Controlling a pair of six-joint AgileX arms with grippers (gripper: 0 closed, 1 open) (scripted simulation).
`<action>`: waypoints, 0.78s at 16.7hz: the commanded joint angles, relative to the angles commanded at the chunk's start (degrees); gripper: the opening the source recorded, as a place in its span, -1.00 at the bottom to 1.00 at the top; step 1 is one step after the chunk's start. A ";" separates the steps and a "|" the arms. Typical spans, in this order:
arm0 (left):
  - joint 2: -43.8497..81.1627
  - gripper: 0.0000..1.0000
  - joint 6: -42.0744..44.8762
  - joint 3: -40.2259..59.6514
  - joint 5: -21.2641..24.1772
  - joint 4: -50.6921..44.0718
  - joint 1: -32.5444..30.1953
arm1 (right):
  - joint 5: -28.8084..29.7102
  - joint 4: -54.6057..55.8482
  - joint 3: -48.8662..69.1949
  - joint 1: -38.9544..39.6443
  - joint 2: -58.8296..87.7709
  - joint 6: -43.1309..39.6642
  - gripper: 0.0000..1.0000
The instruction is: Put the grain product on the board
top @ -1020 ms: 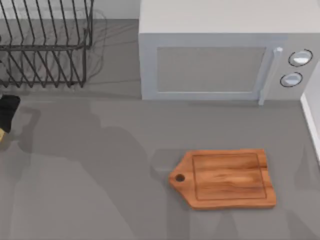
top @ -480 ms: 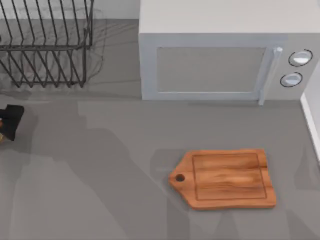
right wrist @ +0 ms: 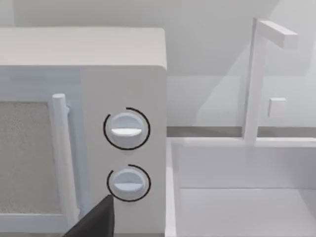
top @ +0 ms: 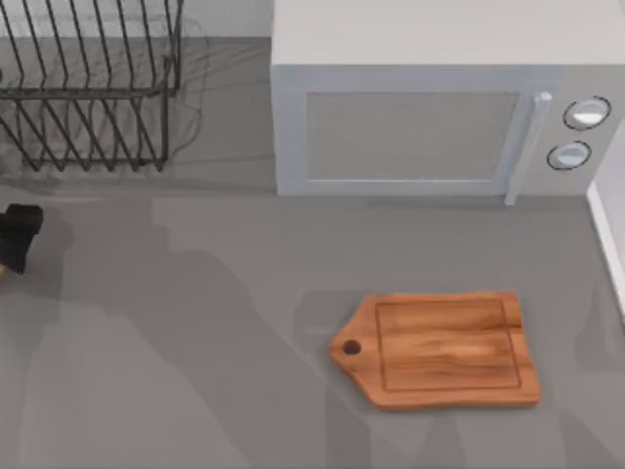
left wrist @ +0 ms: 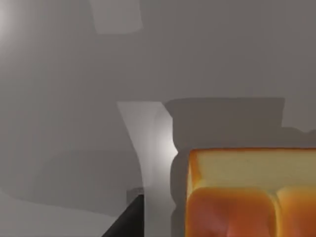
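Hovering at left edge of table [top: 146, 391], left tool [top: 18, 236] near grain product [left wrist: 252, 192], grip impossible to tell.

surface: grey table [top: 195, 391] | on it: board [top: 439, 347], microwave [top: 430, 107], wire rack [top: 88, 88]

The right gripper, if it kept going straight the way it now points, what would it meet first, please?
Most likely the microwave: the right gripper's fingertip points at its front, just below the lower knob. Depth is unclear, so how far off it stands I cannot tell.
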 joint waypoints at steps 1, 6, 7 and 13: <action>0.00 -0.51 0.00 0.00 0.00 0.00 0.00 | 0.00 0.00 0.00 0.00 0.00 0.00 1.00; 0.00 -1.00 0.00 0.00 0.00 0.00 0.00 | 0.00 0.00 0.00 0.00 0.00 0.00 1.00; 0.00 -1.00 0.00 0.00 0.00 0.00 0.00 | 0.00 0.00 0.00 0.00 0.00 0.00 1.00; -1.55 -1.00 -0.21 0.47 0.56 -0.70 -0.18 | 0.00 0.00 0.00 0.00 0.00 0.00 1.00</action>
